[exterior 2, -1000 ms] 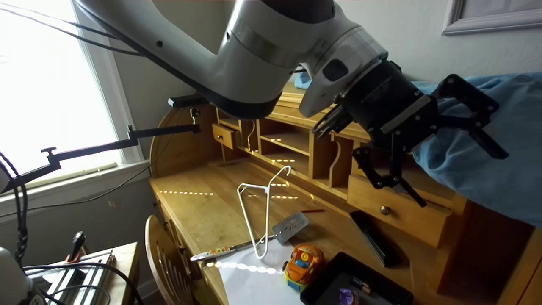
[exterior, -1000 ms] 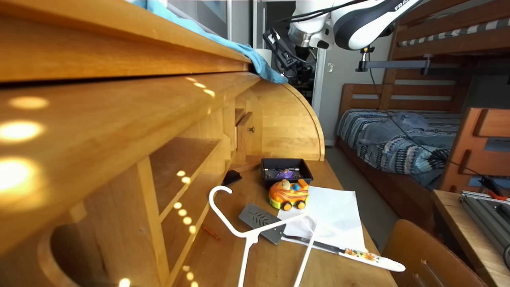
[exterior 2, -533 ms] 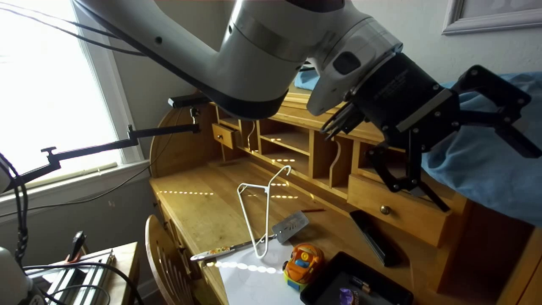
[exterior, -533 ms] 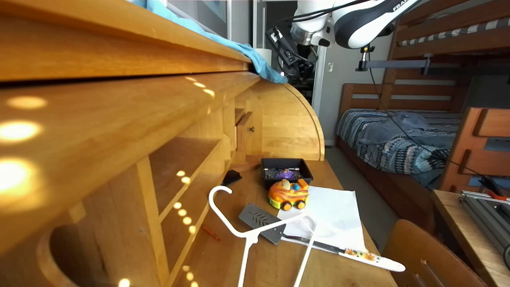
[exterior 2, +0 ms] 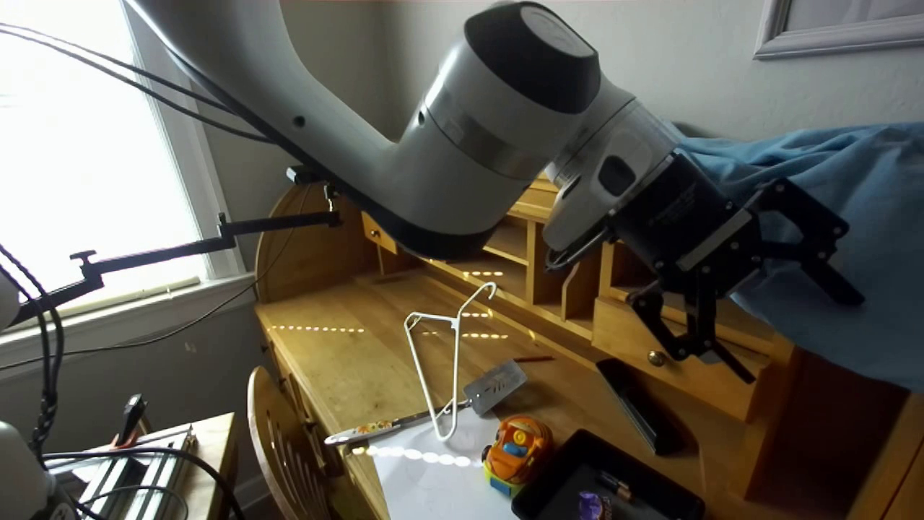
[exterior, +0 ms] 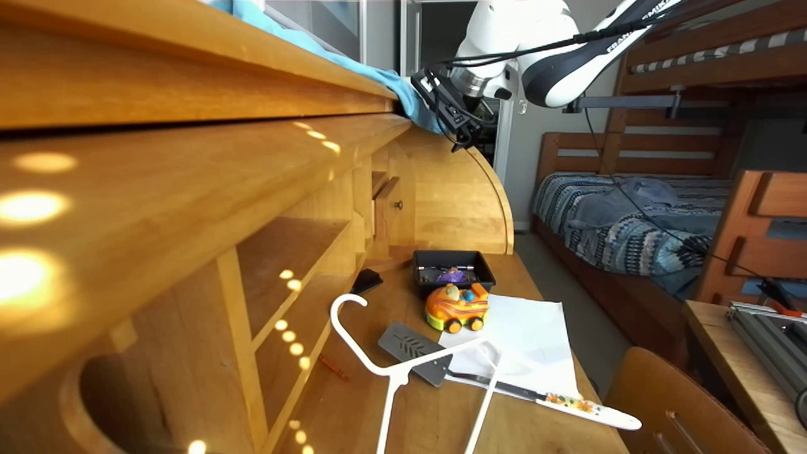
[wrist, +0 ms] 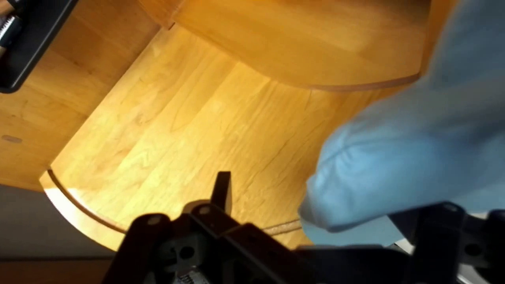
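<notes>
- The hand (exterior 2: 805,340) slants downward, its two fingers spread wide apart.
- Nearest to it is the blue cloth (wrist: 378,169), draped over the top of the wooden hutch (exterior: 208,170) and hanging beside the hand; in the wrist view a fold overlaps one finger. Whether cloth and finger touch, I cannot tell.
- Past the fingers in the wrist view stands the hutch's curved side panel (wrist: 205,134).
- Lower than the hand, partly behind one finger in an exterior view, is a wooden drawer (exterior 2: 689,374) with a round metal knob (exterior 2: 655,358).
- Well below the hand, a slim black case (exterior 2: 639,408) lies on the surface (exterior 2: 346,354) near the drawer.
- Also well below it sits a black tray (exterior 2: 635,464); inside are a purple item (exterior 2: 593,505) and a small dark cylinder (exterior 2: 616,485).
- Just beside the tray, on the side away from the hand, is an orange toy car (exterior 2: 523,462).
- Farther along the surface from the hand lies a white paper sheet (exterior: 529,343), beside the car.
- A metal spatula (exterior 2: 494,388) with leaf-pattern cutouts and a flowered white handle lies across that sheet's edge.
- Farther on, a white hanger (exterior: 398,376) crosses over the spatula in both exterior views, and an orange crayon (exterior: 334,368) lies near the spatula's head.
- Well apart from the hand stand a wooden chair (exterior: 668,397) and, across the room, a wooden bunk bed (exterior: 668,142).
</notes>
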Robot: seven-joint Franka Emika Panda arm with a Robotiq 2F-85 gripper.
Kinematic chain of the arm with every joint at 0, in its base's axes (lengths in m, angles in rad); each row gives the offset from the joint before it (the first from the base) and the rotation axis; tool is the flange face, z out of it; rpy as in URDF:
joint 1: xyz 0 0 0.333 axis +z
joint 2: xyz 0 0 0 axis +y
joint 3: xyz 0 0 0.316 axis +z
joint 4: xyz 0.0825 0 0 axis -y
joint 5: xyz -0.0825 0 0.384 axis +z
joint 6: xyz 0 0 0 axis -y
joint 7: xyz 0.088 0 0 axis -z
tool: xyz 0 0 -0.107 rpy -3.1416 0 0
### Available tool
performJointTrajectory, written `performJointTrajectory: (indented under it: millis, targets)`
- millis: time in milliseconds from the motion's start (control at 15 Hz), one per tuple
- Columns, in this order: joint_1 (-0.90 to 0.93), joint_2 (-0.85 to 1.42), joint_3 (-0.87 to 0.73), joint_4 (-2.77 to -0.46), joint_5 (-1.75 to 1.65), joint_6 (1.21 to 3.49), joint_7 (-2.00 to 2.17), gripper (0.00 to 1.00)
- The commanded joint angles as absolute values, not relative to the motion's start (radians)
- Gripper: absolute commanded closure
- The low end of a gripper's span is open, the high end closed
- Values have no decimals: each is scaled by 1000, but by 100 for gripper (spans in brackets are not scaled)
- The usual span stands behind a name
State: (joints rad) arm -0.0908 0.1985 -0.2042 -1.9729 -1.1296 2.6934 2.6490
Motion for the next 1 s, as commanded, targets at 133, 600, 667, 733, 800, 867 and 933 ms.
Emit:
performJointTrajectory:
  millis: [133, 600, 667, 733, 800, 867, 933]
  targets:
    - [-98, 217, -226, -1954, -1173, 2764, 2642, 50]
    - [-94, 214, -242, -1943, -1197, 2766, 2644, 98]
    - [-94, 213, -243, -1944, -1197, 2764, 2642, 100]
    - [-92, 210, -245, -1944, -1199, 2756, 2647, 100]
    - [-89, 202, -248, -1945, -1208, 2749, 2657, 100]
    - [-85, 193, -252, -1946, -1222, 2745, 2667, 100]
    - [-76, 175, -258, -1946, -1252, 2726, 2690, 99]
